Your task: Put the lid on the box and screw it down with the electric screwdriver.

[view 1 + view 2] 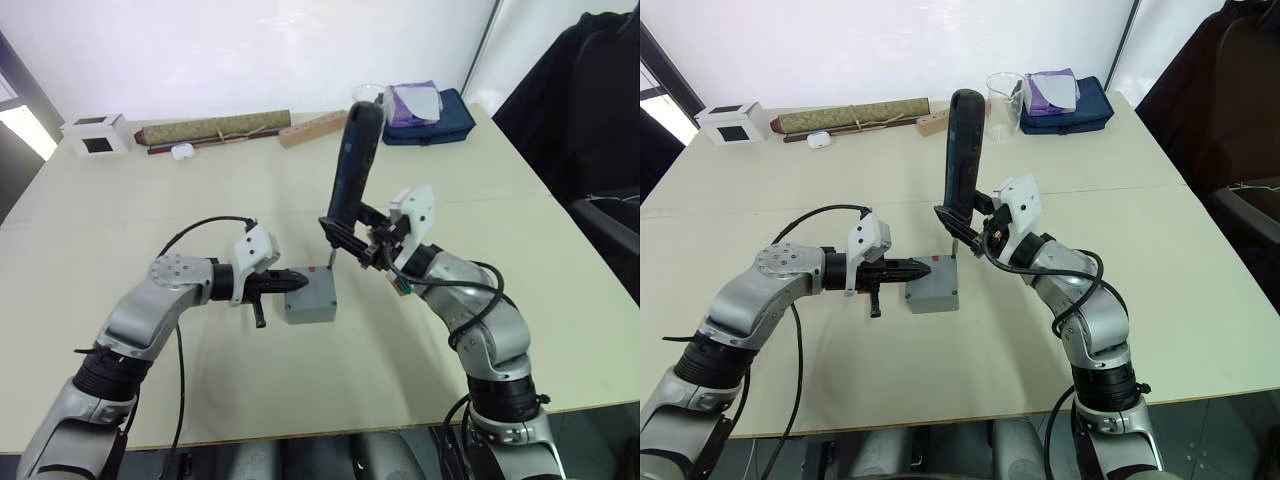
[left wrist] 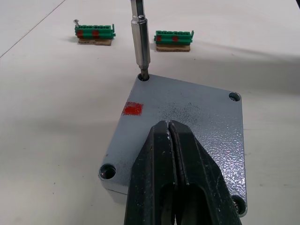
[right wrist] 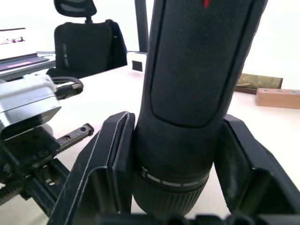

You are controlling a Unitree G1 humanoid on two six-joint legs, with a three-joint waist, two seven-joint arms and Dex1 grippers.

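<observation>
The right gripper (image 1: 352, 243) clamps the stiff electric screwdriver (image 1: 352, 165) low on its barrel, bit in a lid (image 2: 187, 122) corner hole. The left gripper (image 2: 169, 136) presses its closed fingers on the lid. The top-heavy tool probably needs that low hold.

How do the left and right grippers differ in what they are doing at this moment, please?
The left gripper is shut, empty, and lies low with its tips pressed on the lid; the right gripper is shut on the electric screwdriver, raised above the table. The left gripper reaches in from the side of the box; the right holds its tool nearly upright, bit in a corner screw hole. Both work on the same box.
</observation>
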